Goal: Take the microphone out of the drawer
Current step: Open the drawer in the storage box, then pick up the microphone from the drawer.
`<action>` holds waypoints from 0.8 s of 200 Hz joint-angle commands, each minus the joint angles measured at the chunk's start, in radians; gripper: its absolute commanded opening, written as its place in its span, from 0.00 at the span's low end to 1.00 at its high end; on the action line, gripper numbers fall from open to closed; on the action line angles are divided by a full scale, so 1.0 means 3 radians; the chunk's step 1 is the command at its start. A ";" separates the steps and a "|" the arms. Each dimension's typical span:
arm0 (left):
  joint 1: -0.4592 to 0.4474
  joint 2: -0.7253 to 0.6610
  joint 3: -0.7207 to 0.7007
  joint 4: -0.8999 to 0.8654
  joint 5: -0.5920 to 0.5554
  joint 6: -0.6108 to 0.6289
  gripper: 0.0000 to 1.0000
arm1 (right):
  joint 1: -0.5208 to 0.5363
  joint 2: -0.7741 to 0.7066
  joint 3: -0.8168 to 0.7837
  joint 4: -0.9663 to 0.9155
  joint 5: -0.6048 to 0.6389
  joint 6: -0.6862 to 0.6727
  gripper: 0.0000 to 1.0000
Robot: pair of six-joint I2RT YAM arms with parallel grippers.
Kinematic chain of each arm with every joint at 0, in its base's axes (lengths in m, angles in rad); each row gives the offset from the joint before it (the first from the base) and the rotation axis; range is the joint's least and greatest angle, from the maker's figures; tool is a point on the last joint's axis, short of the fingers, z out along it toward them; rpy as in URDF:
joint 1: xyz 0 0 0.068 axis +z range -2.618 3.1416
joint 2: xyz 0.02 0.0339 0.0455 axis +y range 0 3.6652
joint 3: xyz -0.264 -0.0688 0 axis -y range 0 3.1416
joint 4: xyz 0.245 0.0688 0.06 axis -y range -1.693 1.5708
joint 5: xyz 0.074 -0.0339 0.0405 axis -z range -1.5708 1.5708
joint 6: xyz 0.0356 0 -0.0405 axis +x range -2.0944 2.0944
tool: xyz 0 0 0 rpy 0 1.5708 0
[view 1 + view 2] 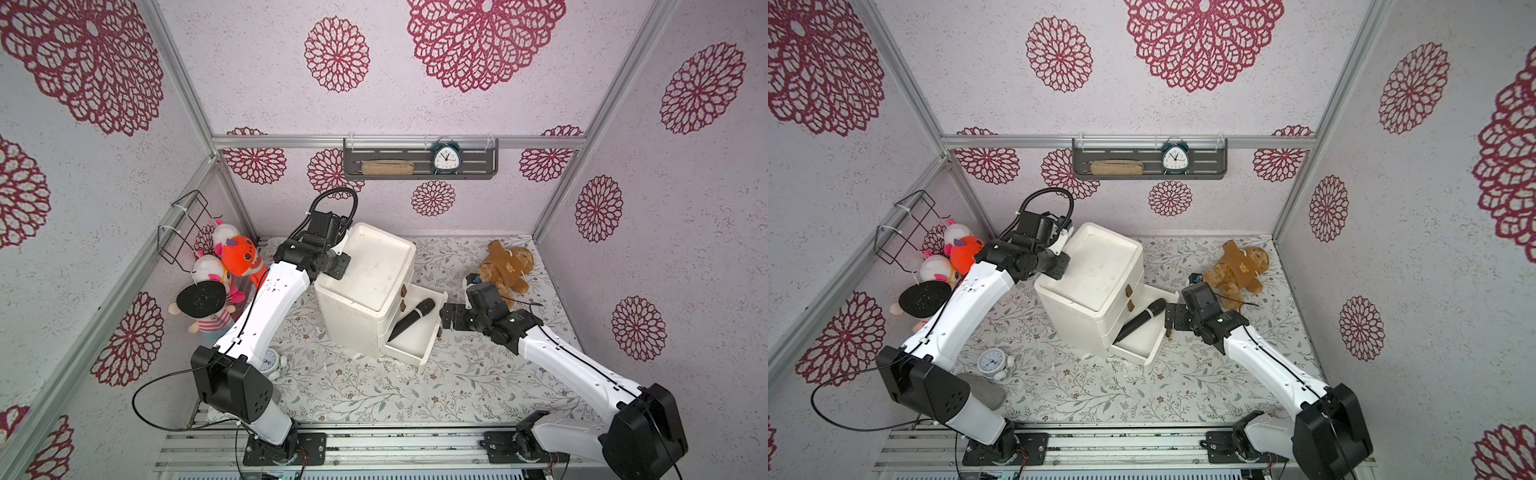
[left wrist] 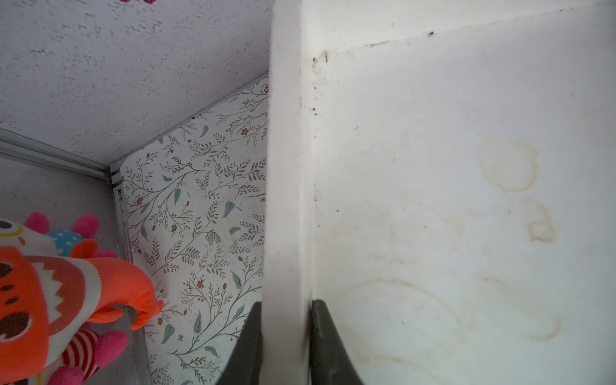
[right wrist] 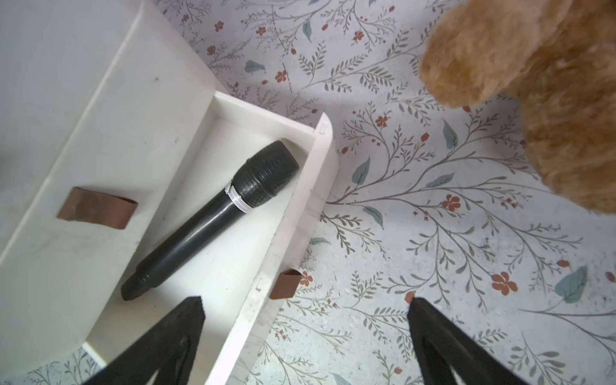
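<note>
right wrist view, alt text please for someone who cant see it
A black microphone lies diagonally in the open white drawer, untouched. The right gripper is open, one fingertip over the drawer, the other over the floral table. A brown plush toy sits on the table nearby.

Red-flowered walls (image 1: 257,95), leafy floor (image 1: 457,374), perhaps daylit

My left arm (image 1: 266,307) reaches forward and inward, its left gripper (image 2: 286,333) pinched tight on the cabinet rim (image 2: 286,166), while my right arm (image 1: 573,357) stretches low toward the centre, its right gripper (image 3: 305,301) angled downward, jaws spread wide and empty.
</note>
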 commanded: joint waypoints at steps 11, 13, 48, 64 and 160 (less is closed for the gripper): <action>0.0060 0.0060 -0.0171 0.0091 -0.0304 0.0296 0.01 | 0.0082 0.0131 0.0312 -0.0232 -0.0002 0.0029 0.99; 0.0061 0.0064 -0.0172 0.0089 -0.0304 0.0296 0.01 | 0.0086 0.0144 0.0333 -0.0235 -0.0005 0.0031 0.99; 0.0063 0.0041 -0.0176 0.0032 -0.0309 0.0287 0.01 | 0.0175 0.0385 0.0636 -0.0338 0.0003 0.0218 0.99; 0.0061 0.0019 -0.0209 0.0032 -0.0324 0.0289 0.01 | 0.0225 0.0524 0.0764 -0.0393 0.0029 0.0282 0.99; 0.0062 0.0026 -0.0211 0.0013 -0.0320 0.0229 0.01 | 0.0417 0.1112 0.1106 -0.0312 0.0183 0.0610 0.89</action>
